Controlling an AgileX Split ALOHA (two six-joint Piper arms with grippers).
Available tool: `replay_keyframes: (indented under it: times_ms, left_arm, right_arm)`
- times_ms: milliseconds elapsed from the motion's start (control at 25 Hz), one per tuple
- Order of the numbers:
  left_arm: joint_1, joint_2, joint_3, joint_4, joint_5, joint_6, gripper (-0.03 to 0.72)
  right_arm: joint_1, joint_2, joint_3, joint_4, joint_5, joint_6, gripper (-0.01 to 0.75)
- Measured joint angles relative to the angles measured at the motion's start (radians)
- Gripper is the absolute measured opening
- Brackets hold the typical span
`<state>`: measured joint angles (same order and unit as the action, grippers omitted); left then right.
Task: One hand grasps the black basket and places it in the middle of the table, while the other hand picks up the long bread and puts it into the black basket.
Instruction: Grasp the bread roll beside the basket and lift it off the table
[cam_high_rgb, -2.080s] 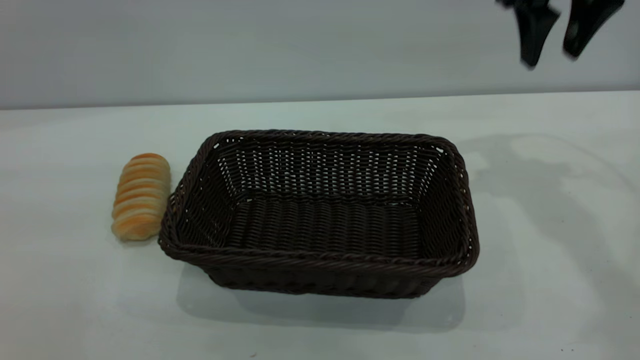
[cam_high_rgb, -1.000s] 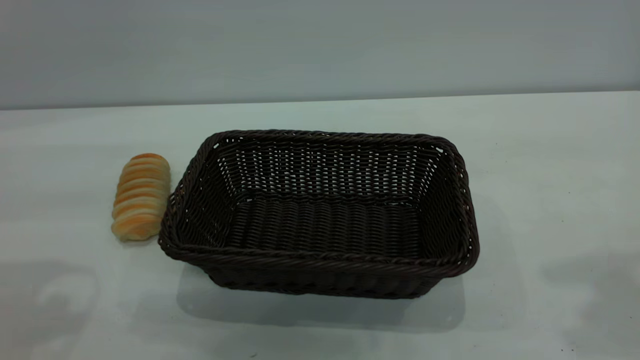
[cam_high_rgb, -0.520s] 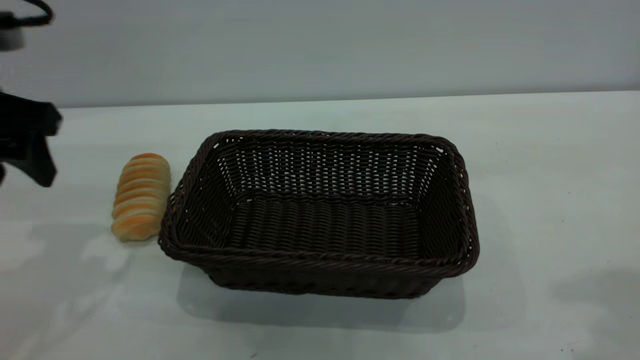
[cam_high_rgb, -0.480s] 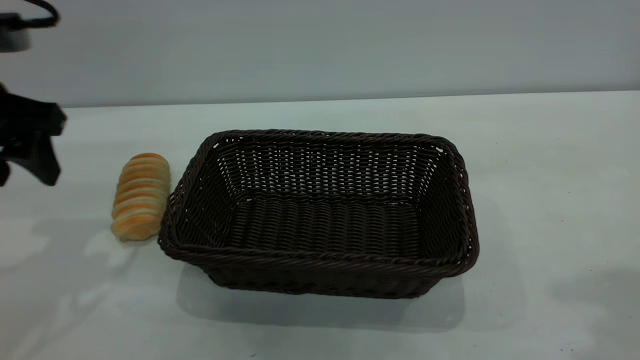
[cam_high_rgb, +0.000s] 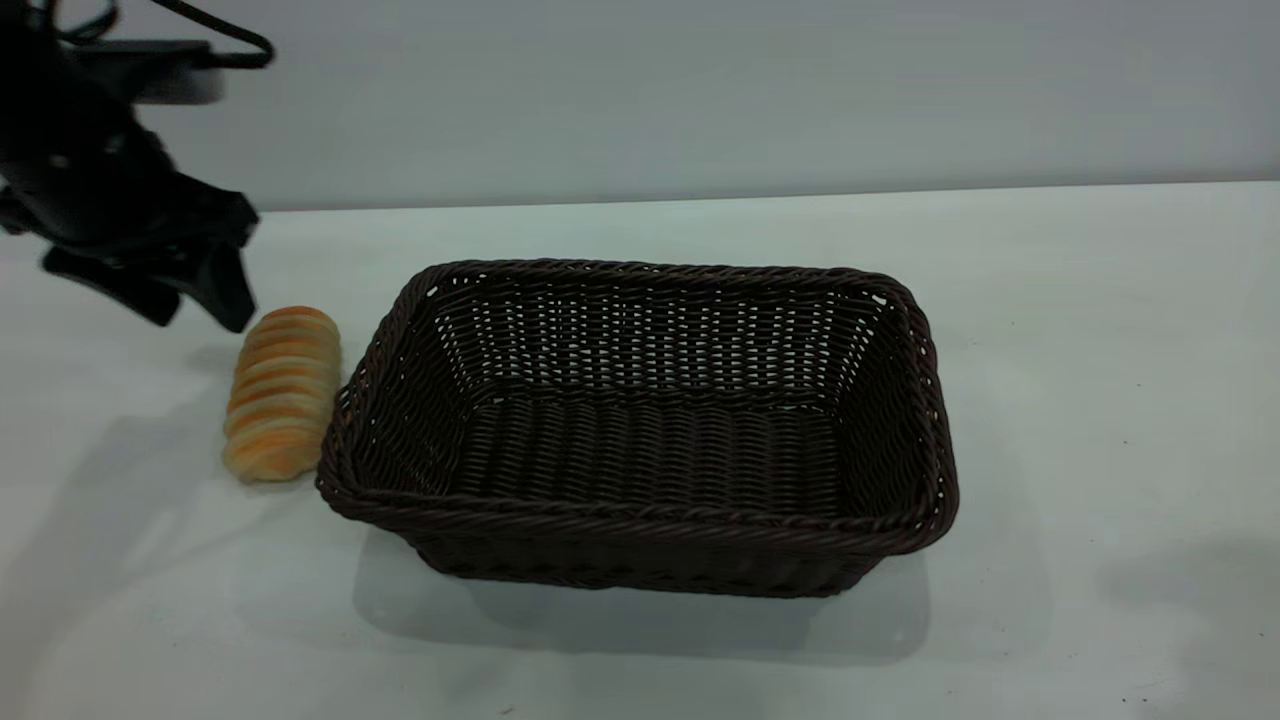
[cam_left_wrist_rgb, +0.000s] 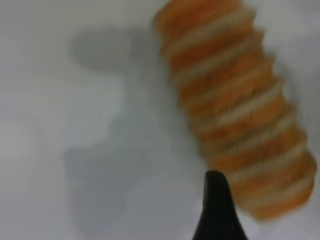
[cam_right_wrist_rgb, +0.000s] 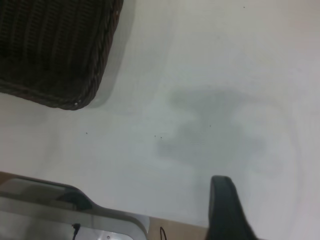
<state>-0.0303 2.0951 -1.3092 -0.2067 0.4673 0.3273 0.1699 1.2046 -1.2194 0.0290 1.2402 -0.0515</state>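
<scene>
The black basket (cam_high_rgb: 640, 520) stands empty in the middle of the table (cam_high_rgb: 1100, 350). The long bread (cam_high_rgb: 283, 392) lies on the table just left of the basket, close to its left rim. My left gripper (cam_high_rgb: 198, 315) is open and empty, hovering at the bread's far left end. In the left wrist view the bread (cam_left_wrist_rgb: 235, 105) lies just beyond one dark finger (cam_left_wrist_rgb: 216, 210). My right gripper is out of the exterior view. Its wrist view shows one finger (cam_right_wrist_rgb: 225, 210) alone above bare table, with a basket corner (cam_right_wrist_rgb: 50, 50) off to one side.
The table is bare to the right of the basket and in front of it. A grey wall (cam_high_rgb: 700, 90) rises behind the table's far edge. The right wrist view shows the table's edge with a metal rig part (cam_right_wrist_rgb: 65, 215) beyond it.
My left gripper has come in from the left edge and moved right, up to the bread's far end. The right gripper has left the exterior view. Basket and bread have not moved.
</scene>
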Motion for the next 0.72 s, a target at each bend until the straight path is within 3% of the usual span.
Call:
replay_keyframes:
  times_ms: [200, 520, 640, 720]
  left_arm:
    - [0.000, 0.121, -0.100, -0.011, 0.001, 0.022, 0.540]
    - [0.000, 0.235, -0.127, -0.023, -0.035, 0.027, 0.536]
    - [0.000, 0.240, -0.129, -0.023, -0.038, 0.020, 0.497]
    - [0.000, 0.240, -0.135, -0.023, -0.034, 0.020, 0.422]
  right_arm:
    - [0.000, 0.000, 0.000, 0.004, 0.000, 0.000, 0.461]
    - [0.000, 0.000, 0.001, 0.005, 0.000, 0.000, 0.461]
    - [0.000, 0.000, 0.001, 0.005, 0.000, 0.000, 0.461]
    - [0.000, 0.000, 0.001, 0.006, 0.000, 0.000, 0.461]
